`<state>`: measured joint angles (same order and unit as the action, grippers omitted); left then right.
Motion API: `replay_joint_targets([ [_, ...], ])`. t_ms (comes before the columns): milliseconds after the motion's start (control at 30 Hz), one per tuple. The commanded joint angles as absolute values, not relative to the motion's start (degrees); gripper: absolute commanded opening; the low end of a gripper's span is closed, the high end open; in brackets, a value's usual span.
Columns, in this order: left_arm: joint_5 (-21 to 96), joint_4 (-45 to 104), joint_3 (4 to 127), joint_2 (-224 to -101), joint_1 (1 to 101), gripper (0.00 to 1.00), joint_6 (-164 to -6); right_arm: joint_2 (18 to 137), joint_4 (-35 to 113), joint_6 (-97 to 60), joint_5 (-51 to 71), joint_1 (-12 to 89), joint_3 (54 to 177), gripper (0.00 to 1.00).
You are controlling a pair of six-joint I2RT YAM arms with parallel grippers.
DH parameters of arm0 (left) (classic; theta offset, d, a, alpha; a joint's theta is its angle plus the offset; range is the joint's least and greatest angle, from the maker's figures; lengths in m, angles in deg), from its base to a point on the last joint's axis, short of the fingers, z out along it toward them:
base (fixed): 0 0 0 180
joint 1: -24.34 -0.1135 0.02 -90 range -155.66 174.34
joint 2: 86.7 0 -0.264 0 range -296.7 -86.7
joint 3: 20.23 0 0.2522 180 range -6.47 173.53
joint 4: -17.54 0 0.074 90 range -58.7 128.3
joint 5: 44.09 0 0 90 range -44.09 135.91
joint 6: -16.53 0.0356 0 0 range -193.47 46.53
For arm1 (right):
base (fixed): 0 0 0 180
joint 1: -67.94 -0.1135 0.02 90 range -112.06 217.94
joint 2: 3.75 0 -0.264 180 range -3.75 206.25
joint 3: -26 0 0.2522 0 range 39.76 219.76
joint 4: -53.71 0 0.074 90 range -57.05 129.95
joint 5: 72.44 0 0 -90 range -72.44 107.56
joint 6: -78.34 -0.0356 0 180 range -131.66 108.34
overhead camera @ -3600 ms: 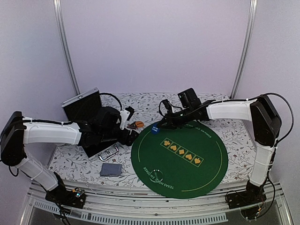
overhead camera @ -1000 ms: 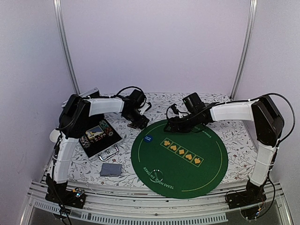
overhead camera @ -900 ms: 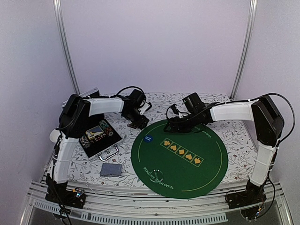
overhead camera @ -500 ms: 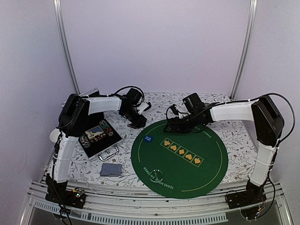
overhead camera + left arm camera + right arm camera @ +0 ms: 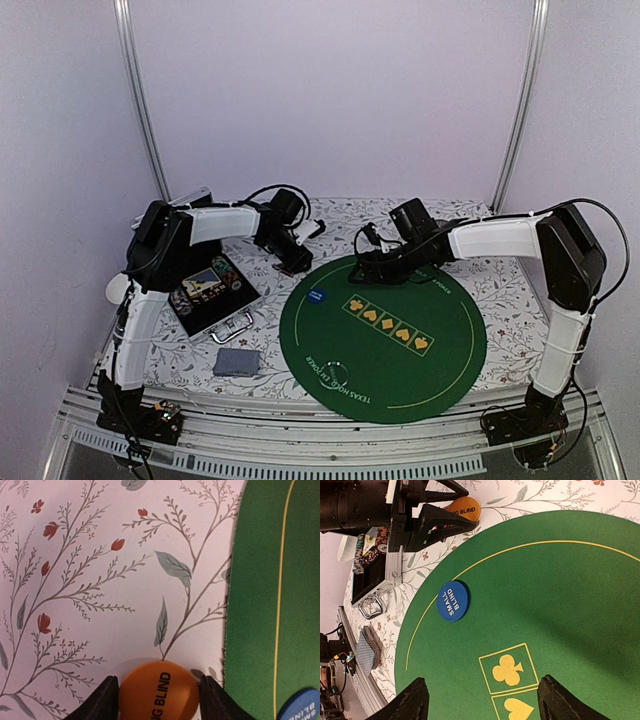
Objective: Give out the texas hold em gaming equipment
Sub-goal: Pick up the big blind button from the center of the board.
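An orange "BIG BLIND" disc [image 5: 159,692] lies on the flowered tablecloth just left of the round green mat [image 5: 270,580]. My left gripper [image 5: 159,680] is closing on it, both black fingertips against its rim. The right wrist view shows the same disc [image 5: 465,507] between those fingers [image 5: 440,522]. On the mat's left part rests a blue "SMALL BLIND" disc [image 5: 453,601] [image 5: 318,296]. My right gripper [image 5: 482,680] [image 5: 365,265] hovers open over the mat [image 5: 400,360], nothing between its fingers. A folded grey-blue cloth [image 5: 237,362] sits near the front left.
The open aluminium case [image 5: 228,318] stands left of the mat, with stacks of striped chips [image 5: 370,542] inside. Yellow card-suit boxes [image 5: 388,322] are printed across the mat's middle. Metal frame posts rise at the back corners.
The left gripper's jaws have been closing in on the orange disc over the last second. Earlier that arm was higher over the case. The right arm has hardly moved.
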<state>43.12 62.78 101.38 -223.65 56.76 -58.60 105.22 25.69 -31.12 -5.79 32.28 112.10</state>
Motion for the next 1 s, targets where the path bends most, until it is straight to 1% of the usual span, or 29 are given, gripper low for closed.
replay_joint_targets([
  [0,43.3,67.5,100.3,-224.1,55.6,0.52,-57.7,104.7,24.8,-30.5,-7.1,32.3,111.7,0.77],
  [100,43.1,67.6,100.0,-223.5,55.6,0.38,-58.5,104.8,24.8,-30.5,-7.3,32.3,111.7,0.77],
  [233,41.5,66.4,98.8,-221.8,55.6,0.34,-60.6,104.8,24.8,-30.4,-7.5,32.3,111.7,0.77],
  [367,41.0,61.9,94.7,-218.6,55.5,0.30,-61.6,104.2,24.7,-30.4,-7.7,32.3,111.7,0.77],
  [533,37.4,60.0,92.7,-216.7,55.2,0.14,-62.4,103.7,24.7,-30.5,-7.7,32.4,111.8,0.77],
  [633,36.0,60.3,92.3,-216.4,55.2,0.01,-63.1,103.5,24.7,-30.4,-7.6,32.4,111.8,0.77],
  [967,29.7,57.1,85.7,-212.0,55.1,0.00,-66.1,104.4,26.9,-30.5,-11.7,32.6,112.2,0.77],
])
